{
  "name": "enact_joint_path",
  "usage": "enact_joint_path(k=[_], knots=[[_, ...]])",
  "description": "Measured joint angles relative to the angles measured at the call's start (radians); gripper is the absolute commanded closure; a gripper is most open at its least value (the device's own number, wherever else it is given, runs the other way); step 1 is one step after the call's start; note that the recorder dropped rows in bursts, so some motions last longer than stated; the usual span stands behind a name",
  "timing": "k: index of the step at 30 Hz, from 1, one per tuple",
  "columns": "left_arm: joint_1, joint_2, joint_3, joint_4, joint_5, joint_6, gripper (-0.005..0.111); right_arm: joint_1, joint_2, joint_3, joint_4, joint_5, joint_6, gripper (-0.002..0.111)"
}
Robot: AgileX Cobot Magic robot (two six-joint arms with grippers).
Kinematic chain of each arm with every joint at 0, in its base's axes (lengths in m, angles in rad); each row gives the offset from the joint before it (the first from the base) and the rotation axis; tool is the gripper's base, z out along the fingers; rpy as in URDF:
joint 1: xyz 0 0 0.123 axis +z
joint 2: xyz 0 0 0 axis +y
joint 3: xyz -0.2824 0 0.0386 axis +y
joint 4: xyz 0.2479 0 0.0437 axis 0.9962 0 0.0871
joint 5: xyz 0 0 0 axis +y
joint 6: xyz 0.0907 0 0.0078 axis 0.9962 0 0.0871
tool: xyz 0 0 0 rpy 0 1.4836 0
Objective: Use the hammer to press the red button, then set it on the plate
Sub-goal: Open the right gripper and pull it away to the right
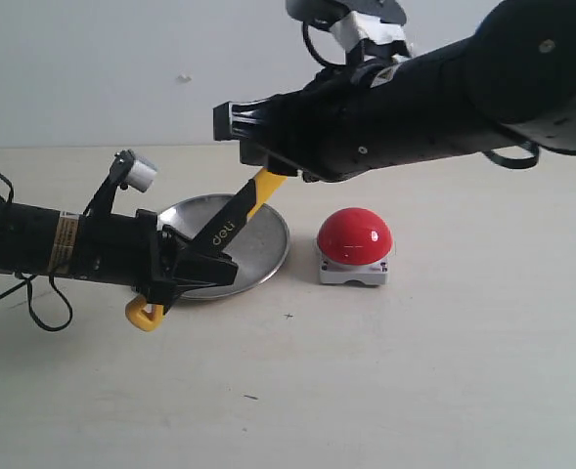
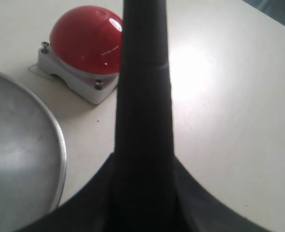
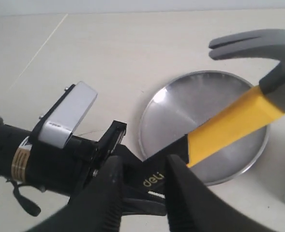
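My left gripper is shut on the lower black handle of the hammer, just above its yellow loop. The handle slants up to the right over the silver plate. In the exterior view my right arm hides the steel head. My right gripper is open, its fingers apart in front of the lettered part of the hammer without touching it. The red button sits on the table right of the plate, untouched. In the left wrist view the hammer rises to the right of the plate and the red button.
My right arm reaches across from the upper right, over the button, to above the plate. A small camera block stands up on the left wrist. Bare pale tabletop lies in front of the button and plate.
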Motion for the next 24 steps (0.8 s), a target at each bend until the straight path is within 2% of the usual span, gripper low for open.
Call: enact_joint_path(k=[6, 16, 24], knots=[[0.0, 0.0, 0.0, -0.006, 0.0, 0.0, 0.107, 0.0, -0.198, 0.145, -0.067, -0.014, 0.0, 0.108], [0.0, 0.0, 0.0, -0.006, -0.002, -0.049, 0.107, 0.0, -0.607, 0.55, -0.06, -0.334, 0.002, 0.108], [0.0, 0.0, 0.0, 0.008, -0.002, -0.129, 0.107, 0.0, -0.788, 0.793, -0.014, -0.526, 0.003, 0.108]])
